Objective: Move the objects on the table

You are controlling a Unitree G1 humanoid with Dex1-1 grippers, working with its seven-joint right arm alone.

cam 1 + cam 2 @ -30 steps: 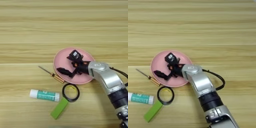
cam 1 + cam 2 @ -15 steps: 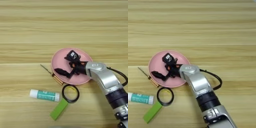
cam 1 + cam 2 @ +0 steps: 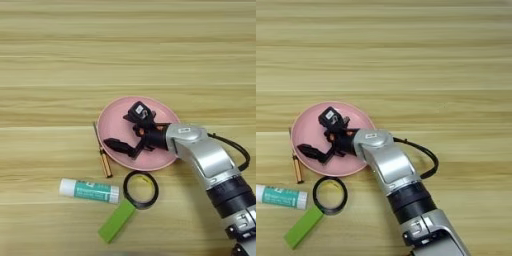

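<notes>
Plate (image 3: pixel 165 156), pink and round, sits near the middle of the wooden table (image 3: pixel 125 50), slightly toward the near edge, and the right gripper (image 3: pixel 129 131) hangs directly over its centre. The two black fingers are spread wide apart with nothing between them: one points toward the far rim, the other reaches down toward the near-left rim. So the plate lies beneath the claw rather than off to one side, and whether the fingertips touch its surface cannot be told.

Just off the plate's left rim lies the small screwdriver (image 3: pixel 102 158), its long axis running near to far, shaft pointing away, amber handle toward the robot. If the next grab is the screwdriver, the claw would need to shift left past the rim and line up across that axis.

Near the plate's front rim sits the black ring (image 3: pixel 141 189), close to touching it. A green block (image 3: pixel 117 221) lies slantwise with its upper end against the ring. Left of the ring, the glue stick (image 3: pixel 89 190) lies crosswise, left to right.

The silver forearm (image 3: pixel 210 162) comes in from the lower right, so that side is crowded. The far half of the table is open planking, with room to carry things.
</notes>
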